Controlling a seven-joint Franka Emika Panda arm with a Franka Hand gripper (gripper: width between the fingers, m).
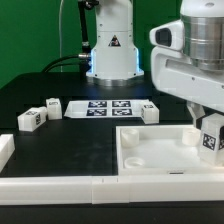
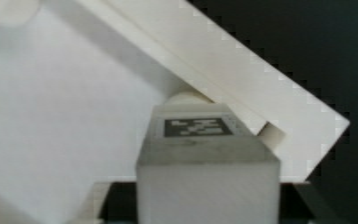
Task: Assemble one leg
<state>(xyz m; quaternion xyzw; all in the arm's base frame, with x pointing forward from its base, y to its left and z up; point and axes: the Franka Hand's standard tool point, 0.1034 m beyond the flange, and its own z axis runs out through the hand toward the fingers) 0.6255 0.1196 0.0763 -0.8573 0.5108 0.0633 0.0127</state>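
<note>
Leg (image 1: 212, 138) is clamped between the fingers of the gripper (image 1: 206, 122), marker face showing, at 3 o'clock in the exterior view, at the corner rim of the panel (image 1: 150, 152). Contact with the rim cannot be determined. Loose legs (image 1: 52, 108) flank the marker board (image 1: 108, 107) at 10 o'clock of the panel.

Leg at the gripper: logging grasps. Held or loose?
Held: the leg sits between the fingers of the gripper, at the panel.

Even brightness, soft blur (glaring whites)
</note>
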